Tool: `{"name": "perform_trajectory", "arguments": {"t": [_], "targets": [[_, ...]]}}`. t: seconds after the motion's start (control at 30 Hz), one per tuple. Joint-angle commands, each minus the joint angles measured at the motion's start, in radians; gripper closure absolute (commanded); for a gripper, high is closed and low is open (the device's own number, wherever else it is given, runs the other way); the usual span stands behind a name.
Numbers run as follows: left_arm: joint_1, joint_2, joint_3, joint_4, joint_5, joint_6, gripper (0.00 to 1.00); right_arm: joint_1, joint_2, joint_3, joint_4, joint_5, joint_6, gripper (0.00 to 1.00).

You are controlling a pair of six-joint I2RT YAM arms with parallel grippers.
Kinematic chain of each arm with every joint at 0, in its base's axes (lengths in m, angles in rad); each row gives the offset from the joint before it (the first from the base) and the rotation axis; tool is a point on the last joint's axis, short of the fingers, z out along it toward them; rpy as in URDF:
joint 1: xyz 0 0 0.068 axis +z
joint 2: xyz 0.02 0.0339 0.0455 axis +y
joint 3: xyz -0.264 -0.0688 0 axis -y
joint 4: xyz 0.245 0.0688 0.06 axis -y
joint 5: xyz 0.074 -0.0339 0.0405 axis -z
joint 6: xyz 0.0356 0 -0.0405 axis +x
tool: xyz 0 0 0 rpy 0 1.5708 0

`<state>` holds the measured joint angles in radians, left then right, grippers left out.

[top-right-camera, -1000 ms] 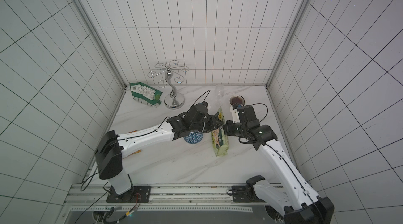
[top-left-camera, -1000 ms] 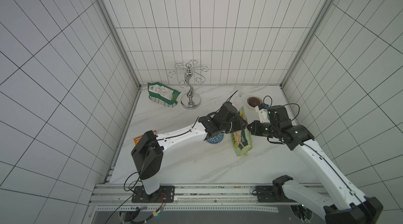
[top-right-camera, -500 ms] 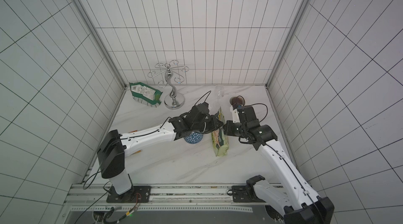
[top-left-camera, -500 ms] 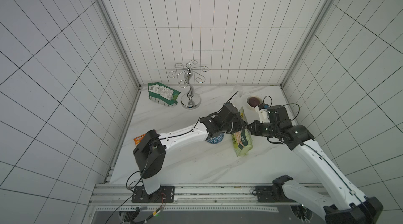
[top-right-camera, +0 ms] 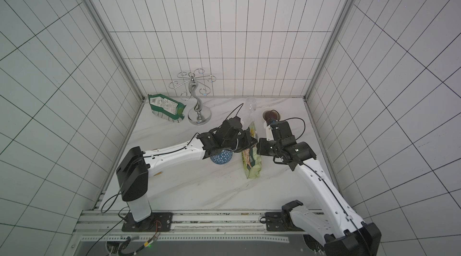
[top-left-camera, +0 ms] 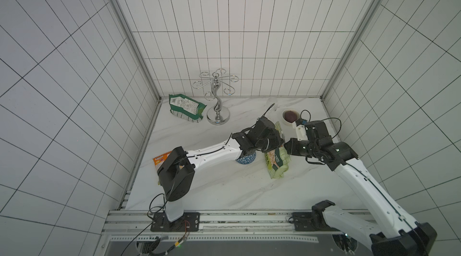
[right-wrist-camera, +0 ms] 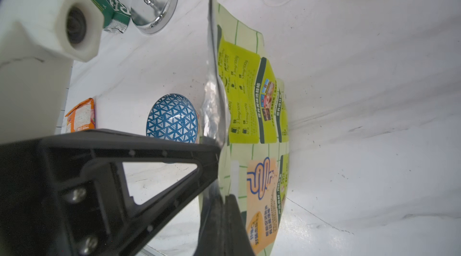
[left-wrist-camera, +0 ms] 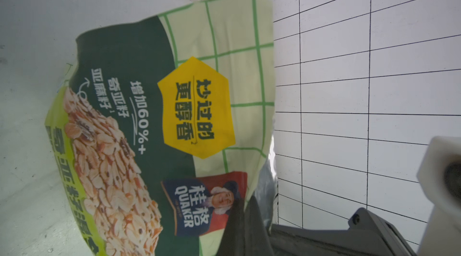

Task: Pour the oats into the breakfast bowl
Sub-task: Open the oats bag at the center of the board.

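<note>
A white marble table [top-left-camera: 224, 192] fills the lower middle of both top views, enclosed by white wall tiles [top-left-camera: 237, 30]. Near its upper left corner lies a dark green bag [top-left-camera: 185, 108] with a white label, just beside the round base of a chrome stand [top-left-camera: 217, 117] that has curled hooks on top. To the right of the stand, a clear stemmed glass [top-right-camera: 250, 104] stands upright. Further right, near the upper right corner, sits a small white bowl [top-left-camera: 286, 123] holding something dark red. An orange packet [top-left-camera: 161, 161], partly hidden, lies flat at the table's left edge.
</note>
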<state>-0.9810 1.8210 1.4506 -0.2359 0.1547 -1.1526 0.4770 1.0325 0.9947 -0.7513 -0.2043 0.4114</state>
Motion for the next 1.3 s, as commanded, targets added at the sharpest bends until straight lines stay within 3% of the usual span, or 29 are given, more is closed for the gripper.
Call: {"name": "perform_trajectory", "arguments": {"t": [0.0,0.37,0.7,0.9,1.03,1.27], "targets": [[-0.003,-0.009,-0.028,0.070,-0.013,-0.020,1.00,0.027,0.030,0.006,-0.085,0.127,-0.034,1.00],[0.009,-0.135,-0.166,0.261,0.004,-0.049,1.00,0.063,0.032,-0.003,-0.024,0.220,-0.035,1.00],[0.026,-0.169,-0.194,0.257,0.022,-0.061,1.00,0.057,0.024,0.033,-0.035,0.282,-0.035,1.00],[0.035,-0.160,-0.159,0.207,0.070,-0.048,1.00,0.050,0.059,0.119,-0.090,0.135,-0.031,1.00],[0.034,-0.134,-0.136,0.199,0.116,-0.046,1.00,0.051,0.073,0.105,-0.077,0.082,-0.014,0.78],[0.034,-0.135,-0.125,0.190,0.119,-0.041,1.00,0.053,0.108,0.093,-0.071,0.111,-0.017,0.66]]}}
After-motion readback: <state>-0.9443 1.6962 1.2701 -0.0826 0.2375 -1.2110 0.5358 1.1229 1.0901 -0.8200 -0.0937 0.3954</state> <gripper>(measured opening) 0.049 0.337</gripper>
